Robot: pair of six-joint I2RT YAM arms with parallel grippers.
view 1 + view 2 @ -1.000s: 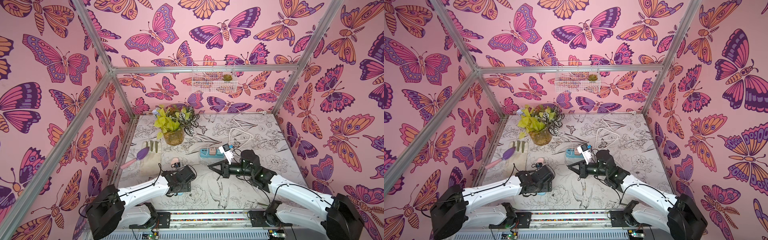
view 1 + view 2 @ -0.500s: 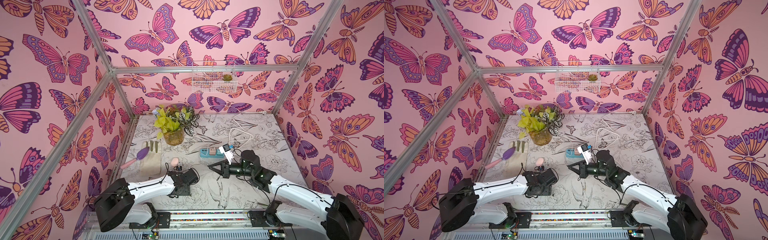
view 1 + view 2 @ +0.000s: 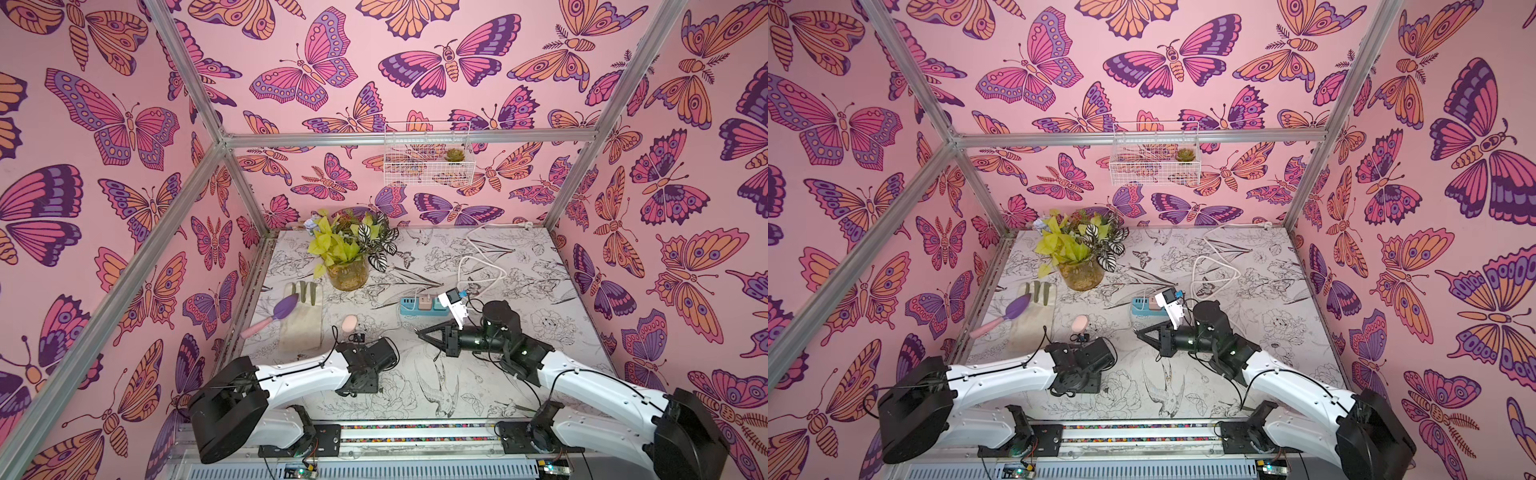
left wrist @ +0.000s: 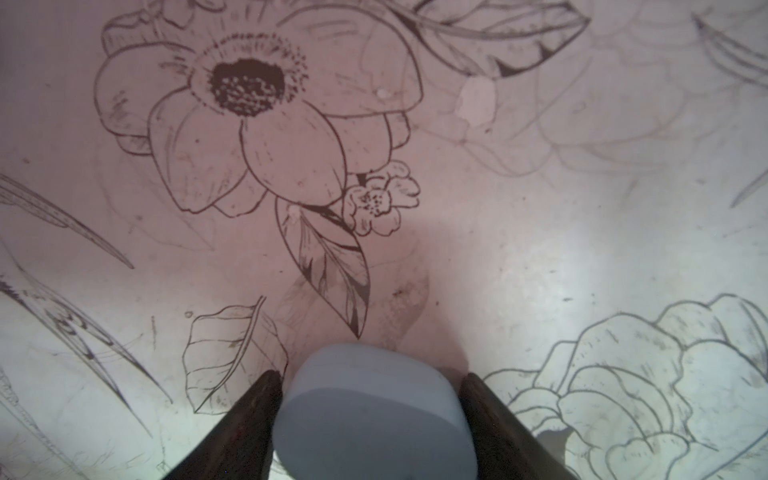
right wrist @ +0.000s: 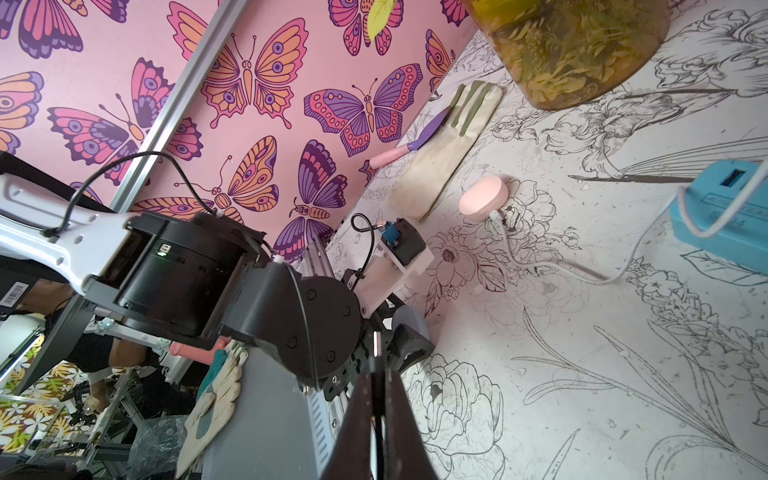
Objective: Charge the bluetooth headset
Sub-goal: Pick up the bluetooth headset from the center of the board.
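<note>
Left hand (image 4: pixel 370 375) has shifted, flanking headset case (image 4: pixel 370 424), grip uncertain; right hand (image 5: pixel 376 374) pinches cable plug (image 5: pixel 375 343).

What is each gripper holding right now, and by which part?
The right gripper pinches a thin plug just behind its tip. The left gripper straddles the pale case at its two sides; a firm grip cannot be told.

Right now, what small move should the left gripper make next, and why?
Probably close the left gripper firmly on the pale blue case. Its fingers flank the case on both sides, but I cannot tell if they press it. The right gripper is shut on what looks like a thin plug, which likely needs a steady case.
</note>
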